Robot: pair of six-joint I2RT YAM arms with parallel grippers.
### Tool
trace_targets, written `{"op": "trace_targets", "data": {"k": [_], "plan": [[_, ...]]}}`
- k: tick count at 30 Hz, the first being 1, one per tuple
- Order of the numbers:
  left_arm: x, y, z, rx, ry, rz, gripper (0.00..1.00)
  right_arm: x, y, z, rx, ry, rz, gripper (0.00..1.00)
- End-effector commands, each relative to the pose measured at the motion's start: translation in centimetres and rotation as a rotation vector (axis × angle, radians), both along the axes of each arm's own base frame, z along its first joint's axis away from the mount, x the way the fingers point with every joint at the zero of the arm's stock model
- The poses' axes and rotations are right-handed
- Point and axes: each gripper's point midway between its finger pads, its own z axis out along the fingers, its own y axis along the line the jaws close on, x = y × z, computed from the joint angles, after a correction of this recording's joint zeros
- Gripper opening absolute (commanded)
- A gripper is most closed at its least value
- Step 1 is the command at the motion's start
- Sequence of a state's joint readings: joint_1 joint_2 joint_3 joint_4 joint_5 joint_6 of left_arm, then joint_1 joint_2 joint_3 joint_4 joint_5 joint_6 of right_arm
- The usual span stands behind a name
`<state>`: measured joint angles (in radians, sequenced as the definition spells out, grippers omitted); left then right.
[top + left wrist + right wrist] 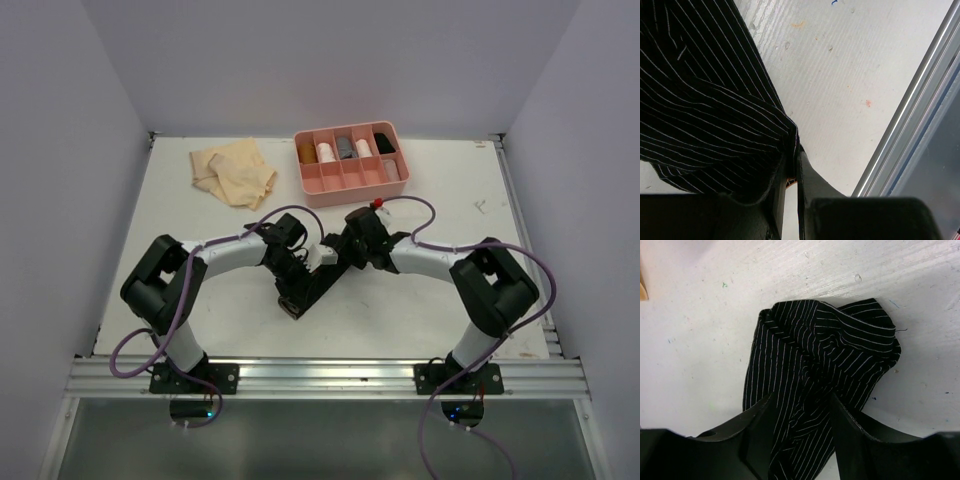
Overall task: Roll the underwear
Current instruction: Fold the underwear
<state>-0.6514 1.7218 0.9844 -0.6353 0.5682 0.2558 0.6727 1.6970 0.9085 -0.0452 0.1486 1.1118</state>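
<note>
From above, the black underwear lay in the middle of the desk, with the tan underwear and pink tray well apart at the far side, obstructing nothing. At the left wrist, the left pincer pinched its striped edge narrowly near the rail and needed to hold that taut. At the right wrist, the right pincer stood wide astride crumpled cloth, which likely needed smoothing before rolling.

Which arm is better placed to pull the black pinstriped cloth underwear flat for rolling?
Probably the left. The left pincer is clamped on an edge of the black pinstriped cloth underwear, while the right pincer stands open, the crumpled cloth only lying between its fingers, so it would need to close first.
</note>
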Motion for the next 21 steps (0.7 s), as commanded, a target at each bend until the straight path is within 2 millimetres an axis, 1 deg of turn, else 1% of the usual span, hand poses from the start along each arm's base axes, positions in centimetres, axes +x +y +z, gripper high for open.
{"op": "trace_targets", "data": {"k": [1,5,8,9,11,12,14,19,20,21], "plan": [[-1.5,4.2,-3.4,0.205,0.013,-0.042,0.16,0.8,0.2,0.5,-0.014,-0.010,0.007,0.50],[-1.6,4.3,-3.5,0.209,0.018,-0.043,0.16,0.4,-0.6,-0.2,-0.059,0.037,0.000,0.47],[-1.6,4.3,-3.6,0.210,0.022,-0.044,0.16,0.1,-0.9,-0.3,-0.069,0.044,0.003,0.42],[-1.6,4.3,-3.6,0.210,0.023,-0.043,0.16,0.0,-1.0,-0.4,-0.071,0.045,0.004,0.36],[-1.7,4.3,-3.7,0.211,0.027,-0.045,0.16,0.0,-1.0,-0.5,-0.074,0.048,0.011,0.31],[-1.7,4.3,-3.7,0.212,0.027,-0.044,0.16,0.0,-1.1,-0.7,-0.075,0.052,0.013,0.25],[-1.7,4.3,-3.6,0.211,0.029,-0.042,0.16,0.0,-1.0,-0.7,-0.074,0.053,0.019,0.22],[-1.8,4.3,-3.7,0.213,0.034,-0.044,0.15,0.2,-1.1,-1.4,-0.084,0.069,0.019,0.18],[-1.8,4.3,-3.7,0.215,0.037,-0.043,0.15,0.2,-1.3,-1.5,-0.088,0.069,0.019,0.16],[-1.9,4.4,-3.7,0.215,0.037,-0.043,0.15,0.3,-1.4,-1.5,-0.090,0.068,0.018,0.11]]}}
